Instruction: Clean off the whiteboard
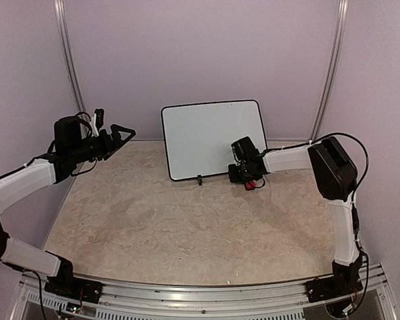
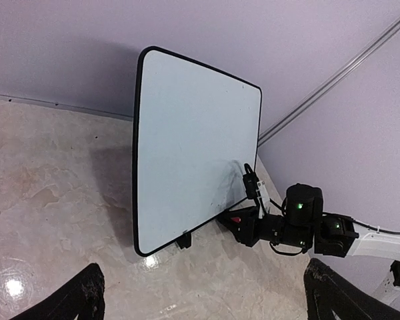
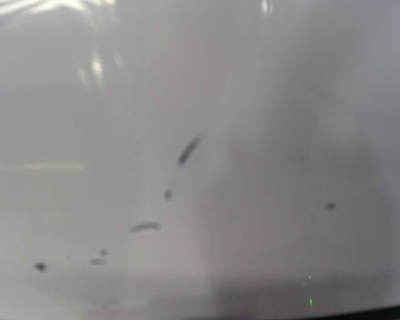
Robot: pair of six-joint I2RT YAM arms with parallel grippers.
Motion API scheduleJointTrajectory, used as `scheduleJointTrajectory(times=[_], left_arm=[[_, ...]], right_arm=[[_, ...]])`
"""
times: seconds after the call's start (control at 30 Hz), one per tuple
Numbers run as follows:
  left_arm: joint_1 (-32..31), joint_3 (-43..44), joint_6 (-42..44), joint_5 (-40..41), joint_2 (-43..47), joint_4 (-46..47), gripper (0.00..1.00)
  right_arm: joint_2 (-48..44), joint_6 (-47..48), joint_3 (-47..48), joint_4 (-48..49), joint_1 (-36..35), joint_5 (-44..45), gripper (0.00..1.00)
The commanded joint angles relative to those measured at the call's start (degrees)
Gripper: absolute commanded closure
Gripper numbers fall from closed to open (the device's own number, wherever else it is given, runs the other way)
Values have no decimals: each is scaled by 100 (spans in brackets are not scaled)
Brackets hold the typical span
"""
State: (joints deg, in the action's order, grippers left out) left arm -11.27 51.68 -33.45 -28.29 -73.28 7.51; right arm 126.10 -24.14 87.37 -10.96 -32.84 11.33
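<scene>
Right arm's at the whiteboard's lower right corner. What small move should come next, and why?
Probably letting go of the board to pick up the eraser: the right hand grips the lower right edge of the whiteboard, with the red eraser on the table beneath the hand, and its wrist view shows a few dark flecks left on the surface.

1 whiteboard (image 1: 210,137), 1 red eraser (image 1: 251,185), 1 table (image 1: 180,227), 2 grippers: L end effector (image 1: 128,132), R end effector (image 1: 245,177)

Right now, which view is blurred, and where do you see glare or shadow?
Right wrist view: close to the whiteboard, soft and out of focus, the dark marks smeared, pale glare streaks along the top. Left wrist view: sharp, a bright glare spot on the table at lower left, the whiteboard's shadow left of it. Top external view: even, soft light, no strong glare.
</scene>
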Motion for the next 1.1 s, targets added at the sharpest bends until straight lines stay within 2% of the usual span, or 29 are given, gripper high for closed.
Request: scheduleJointTrajectory(times=[0.0, 0.2, 0.7, 1.07], left_arm=[[39, -62, -37, -108, 32, 119, 1], [37, -62, -45, -153, 28, 137, 1], [37, -83, -65, -209, -3, 203, 1], [39, -90, -83, -262, -18, 242, 1]], right_arm=[[204, -481, 116, -381, 351, 631, 100], [105, -756, 44, -620, 658, 989, 100], [-588, -1908, -1105, -650, 1646, 1227, 100], [-833, -2719, -1311, -1222, 1878, 1929, 100]])
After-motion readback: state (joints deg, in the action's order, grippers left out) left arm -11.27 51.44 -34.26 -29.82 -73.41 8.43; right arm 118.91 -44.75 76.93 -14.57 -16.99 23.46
